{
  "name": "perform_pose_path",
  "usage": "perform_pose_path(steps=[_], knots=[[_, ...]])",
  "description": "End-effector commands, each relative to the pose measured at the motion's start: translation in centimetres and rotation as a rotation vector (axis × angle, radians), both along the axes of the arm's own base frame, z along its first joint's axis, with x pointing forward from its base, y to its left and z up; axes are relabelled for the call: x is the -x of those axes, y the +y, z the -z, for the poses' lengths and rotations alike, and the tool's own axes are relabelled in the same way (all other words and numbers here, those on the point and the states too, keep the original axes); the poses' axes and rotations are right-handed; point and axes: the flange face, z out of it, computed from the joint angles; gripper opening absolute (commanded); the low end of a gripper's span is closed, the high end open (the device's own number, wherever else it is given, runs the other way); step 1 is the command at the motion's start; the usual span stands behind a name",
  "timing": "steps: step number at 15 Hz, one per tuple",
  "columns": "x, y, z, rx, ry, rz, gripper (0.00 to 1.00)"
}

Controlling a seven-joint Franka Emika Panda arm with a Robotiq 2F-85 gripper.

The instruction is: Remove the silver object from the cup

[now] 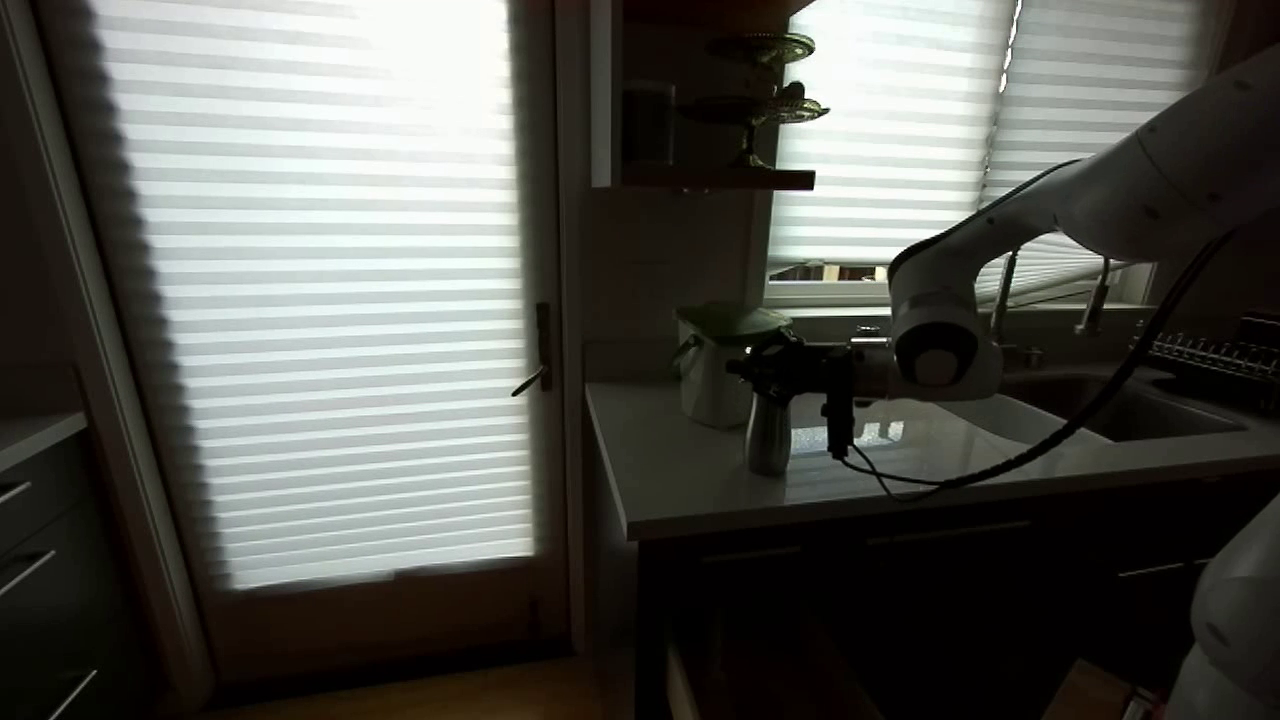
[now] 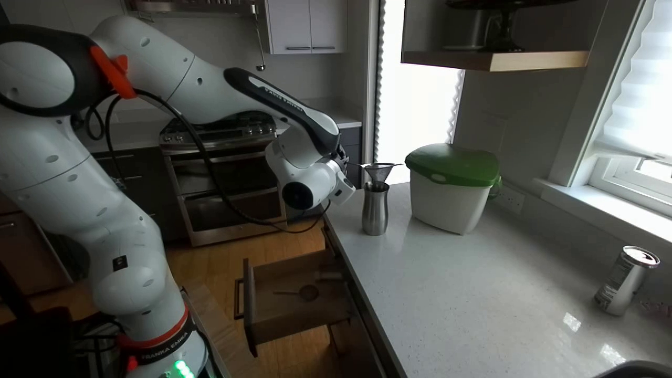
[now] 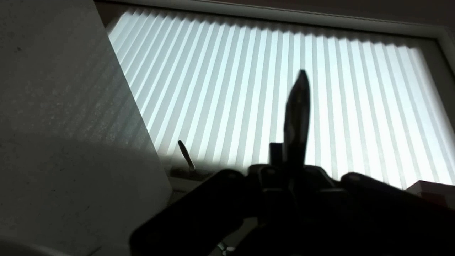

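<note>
Jaws, closed, grip the strainer [image 2: 379, 172], its cone at the mouth of the cup [image 2: 375, 214].

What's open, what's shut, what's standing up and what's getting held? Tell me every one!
Strainer: held right at the mouth of the cup; touching unclear
Fingers: closed on the strainer
Cup: upright
Green-lidded bin: shut
Drawer: open
Can: upright
Door blind: down
Window blinds: mostly down
Wall cabinet: shut
Oven: shut
Base light: glowing green
</note>
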Motion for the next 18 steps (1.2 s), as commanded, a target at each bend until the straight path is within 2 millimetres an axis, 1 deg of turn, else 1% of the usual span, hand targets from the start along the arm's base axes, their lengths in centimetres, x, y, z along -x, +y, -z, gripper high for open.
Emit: perform_pose_path(steps=[1, 5, 8, 10, 12, 15, 18], knots=[[0.4, -2.3, -1.3, 0.027, 0.043, -0.002, 0.01], [0.7, -6.7, -1.3, 0.057, 0.090, 0.001, 0.01], [1.2, -10.7, -1.7, 0.079, 0.094, 0.057, 0.01], [1.3, -12.8, -1.9, 0.082, 0.094, 0.086, 0.01], [1.4, -14.4, -1.8, 0.094, 0.096, 0.107, 0.01], [1.6, -16.5, -0.6, 0.111, 0.118, 0.153, 0.01], [1.8, -18.3, 1.1, 0.123, 0.150, 0.215, 0.01]])
